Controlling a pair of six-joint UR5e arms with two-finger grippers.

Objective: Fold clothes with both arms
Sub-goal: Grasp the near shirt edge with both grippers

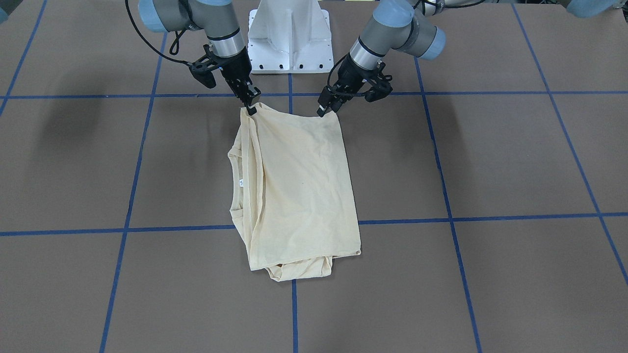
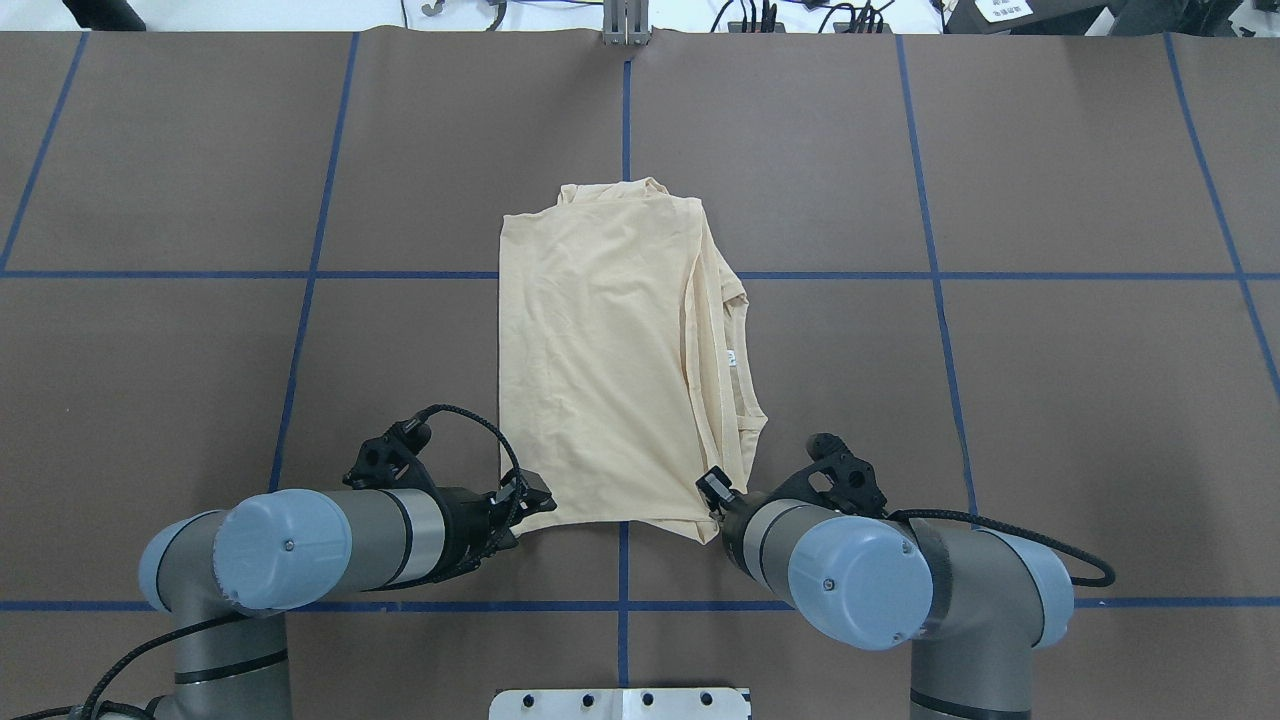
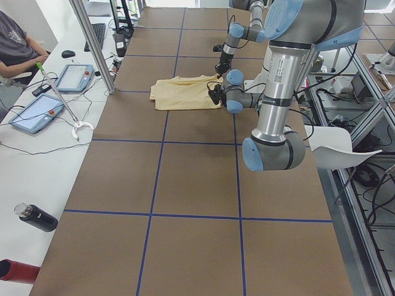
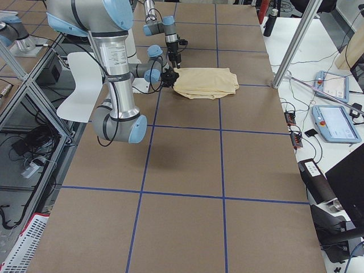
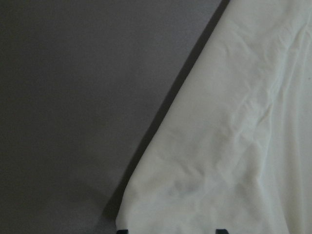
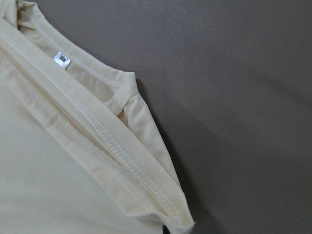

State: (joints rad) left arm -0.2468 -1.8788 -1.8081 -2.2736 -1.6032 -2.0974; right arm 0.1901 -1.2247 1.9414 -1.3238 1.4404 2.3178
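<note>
The pale beige thin-fabric T-shirt is lying flat on the brown counter with its blue tape grid. It is gathered into a long, narrow rectangle, with the ribbed collar and small white neck label showing along its right edge. By my reading, the lengthwise folds are done and a crosswise fold is waiting, carrying the robot-side edge over to the far edge. Both arms are reaching down to the shirt's two nearest corners. The right end effector is looking clamped on its corner, which is peaking up slightly. The left end effector is resting at the other corner, its fingertips standing apart with cloth between them.
</note>
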